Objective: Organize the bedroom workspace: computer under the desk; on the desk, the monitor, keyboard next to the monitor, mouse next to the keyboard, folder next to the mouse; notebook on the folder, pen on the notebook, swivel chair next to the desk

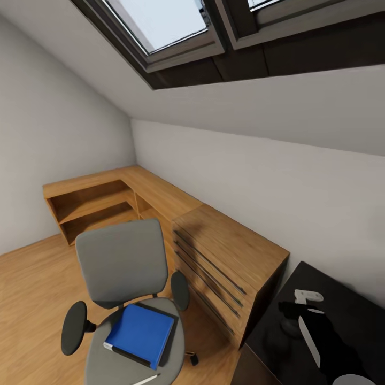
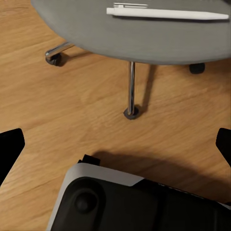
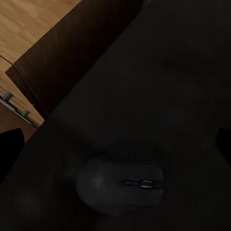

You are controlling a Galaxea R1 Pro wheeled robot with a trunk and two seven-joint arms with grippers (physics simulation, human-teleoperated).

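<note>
A: Where does the small rounded black mouse [image 3: 122,180] sit?

B: On the glossy black desk [image 1: 353,315], near the corner that meets the light wooden dresser [image 1: 235,256]. The right wrist view looks straight down on it, its scroll wheel facing up. The right gripper [image 3: 115,144] hangs above it with its fingers spread wide, one dark tip at each side of that view and nothing between them.

A: How would it handle?

B: I judge it light and rigid, with a smooth shell that may slip on a glossy top. Best taken across its two long flanks, low down, not over the domed back.

A: And the folder?

B: The flat bright blue rectangular folder [image 1: 140,332] lies on the seat of the grey padded swivel chair [image 1: 125,267], on top of something flat and black whose edges show around it; I can't tell what. A thin white pen [image 2: 166,13] lies near the seat's front edge.

A: Grip for the folder?

B: Probably stiff and thin, so pinch an overhanging edge or the dark spine. The pen would likely roll; take it at mid-length.

A: The left gripper [image 2: 115,144]?

B: Wide apart, empty, over the wooden floor [image 2: 57,110] beside the chair's chrome base.
</note>
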